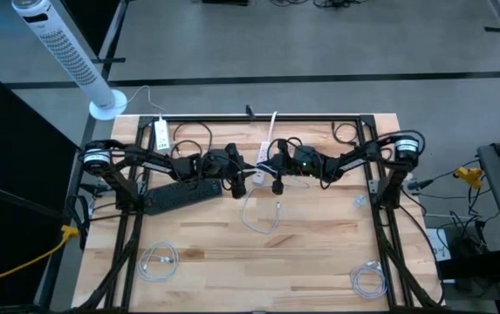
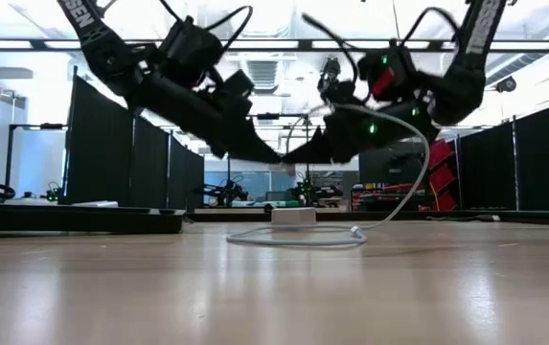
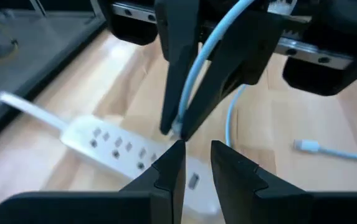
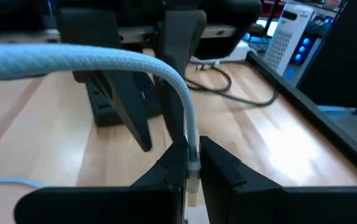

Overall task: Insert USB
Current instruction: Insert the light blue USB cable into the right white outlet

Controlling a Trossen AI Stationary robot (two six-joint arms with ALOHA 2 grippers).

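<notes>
Cable (image 4: 103, 62) end sits pinched in your right gripper (image 4: 192, 167) jaws above the white power strip (image 3: 113, 146), left gripper (image 3: 197, 165) jaws slightly parted, empty.

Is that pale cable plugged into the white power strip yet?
Not yet: the right gripper pinches the cable's plug above the white power strip.

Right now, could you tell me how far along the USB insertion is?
Done: the right gripper has picked up the pale braided cable and pinches its plug end. In hand: both grippers meet above the white power strip, the left gripper open just short of the plug. Left: the plug is not yet in any port; the cable's other connector lies loose on the table.
</notes>
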